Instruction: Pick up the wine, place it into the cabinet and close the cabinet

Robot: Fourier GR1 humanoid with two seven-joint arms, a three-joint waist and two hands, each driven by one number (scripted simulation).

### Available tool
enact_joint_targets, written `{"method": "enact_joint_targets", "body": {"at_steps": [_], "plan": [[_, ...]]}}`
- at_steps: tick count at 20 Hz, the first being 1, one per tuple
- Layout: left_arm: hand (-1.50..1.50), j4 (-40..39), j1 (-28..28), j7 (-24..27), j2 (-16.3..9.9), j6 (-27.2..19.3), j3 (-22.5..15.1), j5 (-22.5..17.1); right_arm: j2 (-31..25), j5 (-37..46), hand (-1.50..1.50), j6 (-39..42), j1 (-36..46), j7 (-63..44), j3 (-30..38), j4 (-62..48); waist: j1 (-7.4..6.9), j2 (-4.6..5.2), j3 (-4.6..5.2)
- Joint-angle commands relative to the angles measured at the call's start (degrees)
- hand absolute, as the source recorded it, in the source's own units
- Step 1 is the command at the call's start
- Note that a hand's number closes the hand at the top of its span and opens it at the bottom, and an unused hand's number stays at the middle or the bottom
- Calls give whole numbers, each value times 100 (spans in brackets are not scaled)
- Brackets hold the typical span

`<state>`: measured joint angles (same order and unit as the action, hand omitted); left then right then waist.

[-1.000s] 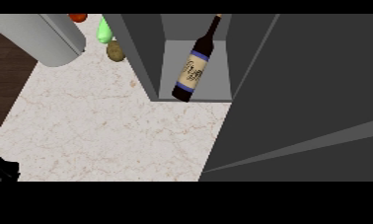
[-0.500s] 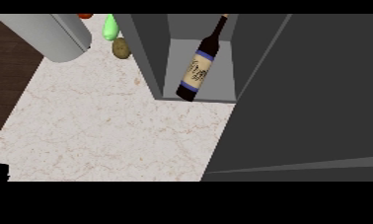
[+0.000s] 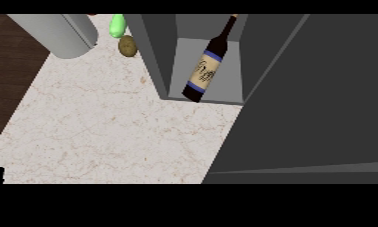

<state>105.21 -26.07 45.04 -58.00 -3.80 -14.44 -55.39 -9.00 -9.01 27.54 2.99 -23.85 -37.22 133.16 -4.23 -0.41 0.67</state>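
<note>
The wine bottle stood inside the open cabinet, on its grey floor near the front edge. It leaned a little, with its neck going up toward the back of the compartment and its base close to the left wall. The bottle was dark, with a pale label between two blue bands. The cabinet rested on the far right part of the bench, a pale marbled top. Its door, a large dark grey panel, was swung open and covered much of the right side of the view, so the compartment was not closed.

At the far left corner of the bench there was a grey cylinder. Just beside it, toward the cabinet, lay a brown potato, and behind the potato a green thing that was partly cut off by the edge of the view.

Only a black sliver of the left robot hand was visible, and nothing of the right, so I could not tell how their fingers stood.
</note>
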Motion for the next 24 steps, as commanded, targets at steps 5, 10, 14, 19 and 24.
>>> {"method": "enact_joint_targets", "body": {"at_steps": [5, 10, 14, 19, 24], "plan": [[150, 57, 55, -59, -64, 157, 52, -62, 854, 52, 150, -963, 320, 45, -451, -819, -164, 82, 4], [150, -38, 96, -38, -26, 203, 13, -3, 853, 141, 150, -909, 543, 74, -138, -853, -185, 124, 26], [150, -13, 95, -33, -60, 246, 33, 11, 854, 165, 150, -874, 599, 21, 160, -867, -293, 148, 32], [150, 22, 214, -45, -59, 364, 9, 16, 858, 141, 150, -773, 909, -16, 536, -1120, -396, 220, 41], [150, 46, 288, -80, -72, 415, -43, 70, 874, 241, 150, -1004, 1802, 7, 1018, -1748, -595, 237, 33]]}}
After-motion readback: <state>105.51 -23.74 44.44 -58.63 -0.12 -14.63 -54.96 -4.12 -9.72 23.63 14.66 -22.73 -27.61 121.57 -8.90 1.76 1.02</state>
